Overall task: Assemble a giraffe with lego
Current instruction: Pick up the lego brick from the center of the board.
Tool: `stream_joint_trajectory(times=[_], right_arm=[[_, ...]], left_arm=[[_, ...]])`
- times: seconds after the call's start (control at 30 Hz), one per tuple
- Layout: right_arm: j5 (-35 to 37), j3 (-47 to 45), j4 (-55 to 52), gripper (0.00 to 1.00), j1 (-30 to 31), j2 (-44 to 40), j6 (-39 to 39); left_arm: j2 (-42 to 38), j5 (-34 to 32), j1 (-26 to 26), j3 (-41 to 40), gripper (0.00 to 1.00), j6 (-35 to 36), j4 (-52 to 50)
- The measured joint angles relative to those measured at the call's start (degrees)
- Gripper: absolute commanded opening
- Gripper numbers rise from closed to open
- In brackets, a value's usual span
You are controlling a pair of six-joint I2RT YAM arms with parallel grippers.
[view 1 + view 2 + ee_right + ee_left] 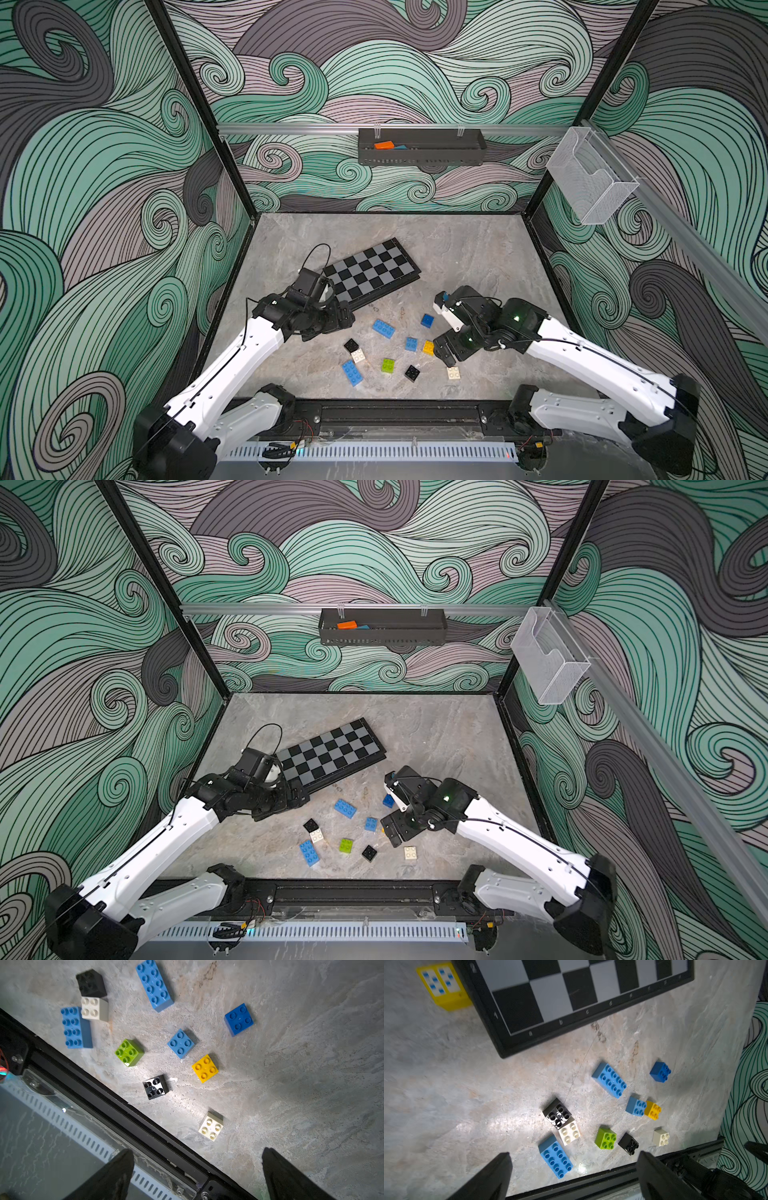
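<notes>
On the table (457,249), loose lego (388,365) lies between two empty, wide-open tools; the right tool (197,1149) hangs just beside the yellow brick (428,347), the left tool (575,1155) farther off.

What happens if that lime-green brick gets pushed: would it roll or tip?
Probably neither: the lime-green brick is squat with flat sides, so it should slide. It looks like rigid plastic, likely light. Its glossy faces may be slightly slippery.

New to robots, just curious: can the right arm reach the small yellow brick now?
Probably yes: the yellow brick lies loose, studs up, close to the open, empty right gripper; nothing covers it.
</notes>
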Motion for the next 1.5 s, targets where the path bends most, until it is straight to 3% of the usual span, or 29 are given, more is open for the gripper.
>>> stream_joint_trajectory(times=[0.23, 0.67, 1.03, 1.5], right_arm=[[-0.5, -0.2, 4.9, 0.99, 0.5, 9.1, -5.0], [0.0, -3.4, 12.7, 0.96, 2.2, 22.9, -6.0], [2.5, -3.7, 17.1, 0.87, 1.9, 27.8, -7.0], [1.1, -4.9, 20.9, 0.68, 0.4, 28.2, -7.2]], left_arm=[[0.5, 3.4, -1.0, -2.1, 0.91, -3.7, 2.3], [-2.8, 3.8, -1.4, -2.2, 0.99, -6.1, 0.9], [-4.4, 3.0, -1.5, -2.2, 0.99, -6.4, -1.3], [-4.4, 2.2, -1.5, -1.0, 0.99, -6.0, -2.7]])
